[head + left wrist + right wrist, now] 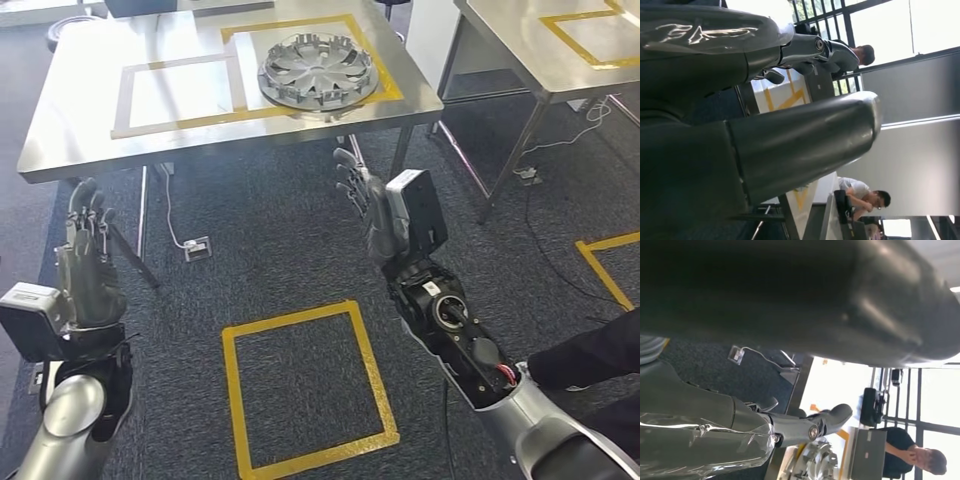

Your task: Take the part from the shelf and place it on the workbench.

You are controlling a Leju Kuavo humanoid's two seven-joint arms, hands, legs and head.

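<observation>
Lying flat on the workbench (pixel 90 120), the part (pixel 318 70), a grey wheel cover, sits inside the yellow taped outline toward the bench's right end. It is round, so no long axis governs approach. Both hands hang short of the bench edge, over the carpet. The right hand (pixel 371 210) is raised, fingers apart and holding nothing, with the part ahead of it and slightly to its left; this hand is clearly the nearer. The left hand (pixel 87 265) is likewise empty with fingers apart, well apart from the part. Judgement: placement appears complete; withdrawal remains.
</observation>
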